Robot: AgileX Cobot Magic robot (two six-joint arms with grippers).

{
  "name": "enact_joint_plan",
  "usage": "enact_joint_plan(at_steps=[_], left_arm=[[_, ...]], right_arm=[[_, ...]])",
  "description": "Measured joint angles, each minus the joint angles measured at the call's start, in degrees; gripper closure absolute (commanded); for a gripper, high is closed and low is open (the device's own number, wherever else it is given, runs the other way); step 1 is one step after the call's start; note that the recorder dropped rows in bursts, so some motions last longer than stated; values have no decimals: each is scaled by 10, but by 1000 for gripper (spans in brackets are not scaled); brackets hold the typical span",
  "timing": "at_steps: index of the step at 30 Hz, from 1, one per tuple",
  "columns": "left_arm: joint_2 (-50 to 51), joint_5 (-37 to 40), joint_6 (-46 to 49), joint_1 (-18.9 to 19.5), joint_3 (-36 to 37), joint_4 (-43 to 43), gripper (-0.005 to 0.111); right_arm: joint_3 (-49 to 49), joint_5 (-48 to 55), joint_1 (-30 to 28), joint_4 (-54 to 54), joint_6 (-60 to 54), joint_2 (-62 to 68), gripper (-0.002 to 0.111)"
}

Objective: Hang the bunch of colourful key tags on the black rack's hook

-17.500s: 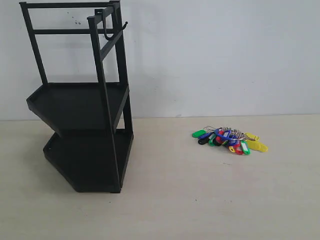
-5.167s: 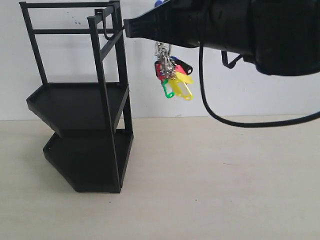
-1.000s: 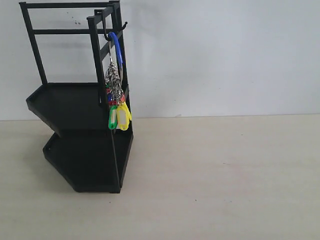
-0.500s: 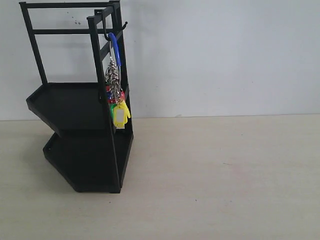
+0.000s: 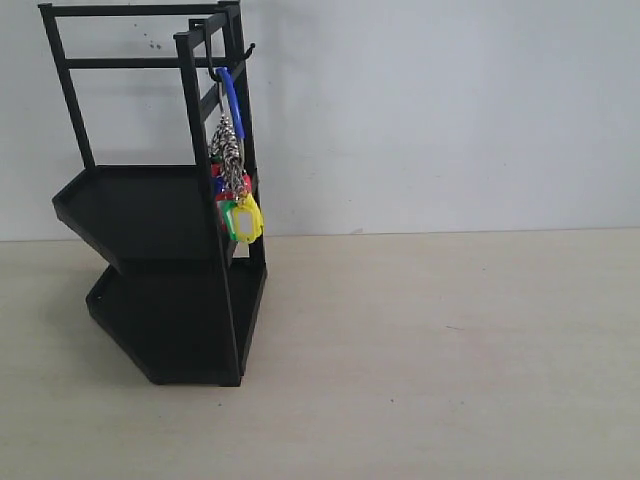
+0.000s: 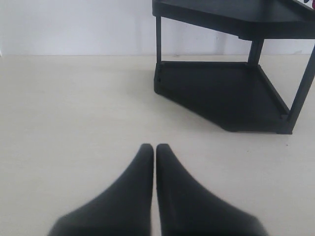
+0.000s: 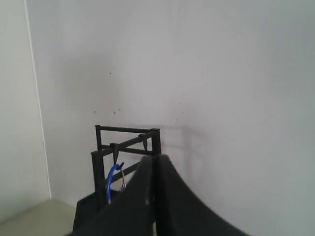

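The colourful key tag bunch (image 5: 237,192) hangs by its blue loop (image 5: 233,92) from the hook (image 5: 216,70) on the black rack (image 5: 160,210), free of both grippers. Neither gripper shows in the exterior view. In the left wrist view my left gripper (image 6: 155,147) is shut and empty, low over the table, with the rack's lower shelf (image 6: 221,96) ahead. In the right wrist view my right gripper (image 7: 156,158) is shut and empty, raised and away from the rack (image 7: 125,147); the blue loop (image 7: 111,179) shows on the hook, the tags hidden behind the fingers.
A pale wooden table (image 5: 430,350) spreads to the right of the rack. A white wall (image 5: 450,110) stands close behind it.
The hung bunch has swung and turned slightly on the hook over the last second. Well before that, the right gripper carried it from the table to the rack and withdrew.
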Motion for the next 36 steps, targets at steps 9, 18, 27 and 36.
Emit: enact_joint_plan(at_steps=[9, 18, 27, 36], left_arm=[[0, 0, 0, 0, 0, 0, 102], [0, 0, 0, 0, 0, 0, 102], [0, 0, 0, 0, 0, 0, 102], [0, 0, 0, 0, 0, 0, 102]], right_arm=[[1, 79, 0, -617, 647, 0, 109], [3, 88, 0, -771, 797, -31, 109], [136, 49, 0, -852, 846, -175, 109], [288, 17, 0, -876, 910, -272, 109]])
